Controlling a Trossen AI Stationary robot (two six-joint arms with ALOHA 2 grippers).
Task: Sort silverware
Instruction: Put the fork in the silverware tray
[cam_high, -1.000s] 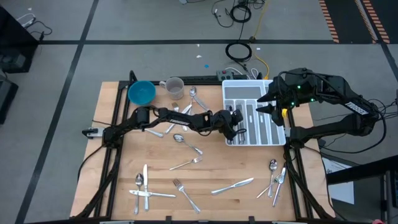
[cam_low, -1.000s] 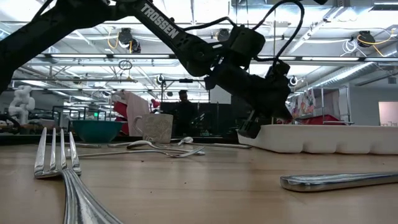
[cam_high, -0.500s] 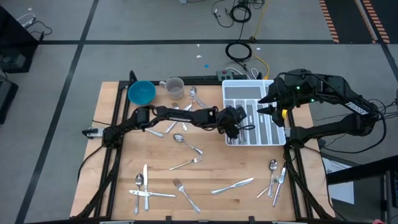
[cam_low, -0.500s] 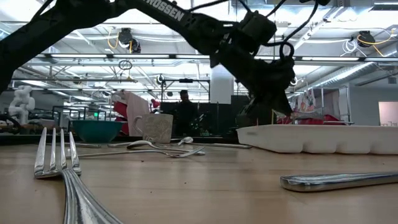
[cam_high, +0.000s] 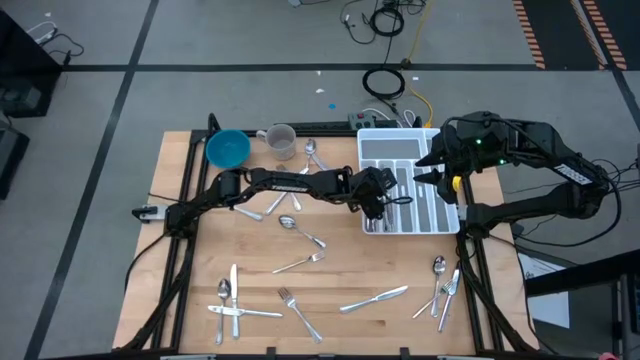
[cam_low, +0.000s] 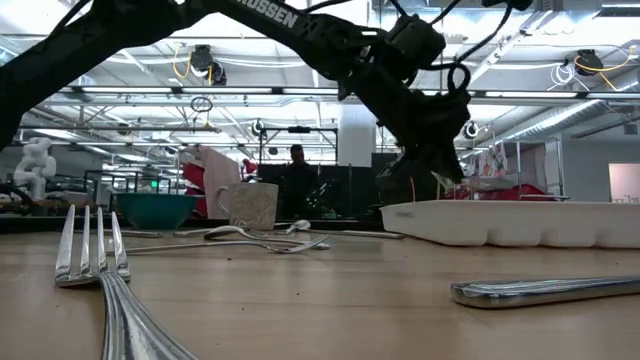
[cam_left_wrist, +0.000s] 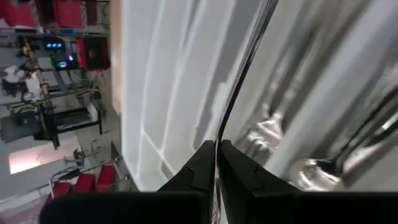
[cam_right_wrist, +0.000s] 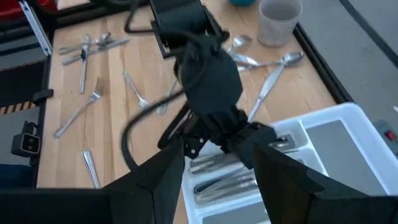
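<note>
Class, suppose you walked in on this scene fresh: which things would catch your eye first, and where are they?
The left hand reaches over the white compartmented plastic tray at the table's far right, shut on a slim silver metal utensil. Shiny silver forks, spoons and knives lie scattered over the pale wooden table. The right hand waits open at the tray's right edge.

A white compartmented tray sits at the table's far right. A blue bowl stands at the far left corner, with a translucent cup just beside it. Coiled black cable lies on the grey floor beyond. In the low view, a person stands in the background.
</note>
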